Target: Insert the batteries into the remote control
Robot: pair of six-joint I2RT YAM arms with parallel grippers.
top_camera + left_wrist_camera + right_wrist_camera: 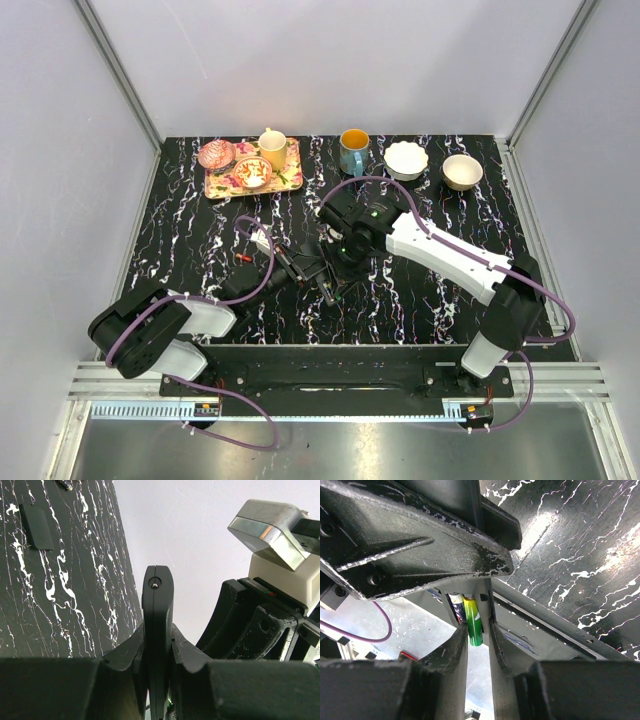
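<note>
My left gripper [298,265] is shut on the black remote control [157,615], held edge-on above the table; it rises between the fingers [125,655] in the left wrist view. My right gripper [335,268] sits right against it from the right. In the right wrist view a green battery [474,622] lies between my right fingertips [457,645], its upper end in the remote's open compartment [487,600]. A second, dark battery [456,605] sits beside it in the compartment. The black battery cover [39,526] lies flat on the table.
A floral tray [290,183] with a yellow cup [272,148] and a pink bowl [216,154] stands at the back left. A blue mug [353,150], a white bowl [406,158] and a beige bowl [462,170] line the back edge. A small red-tipped thing [243,258] lies left of the grippers.
</note>
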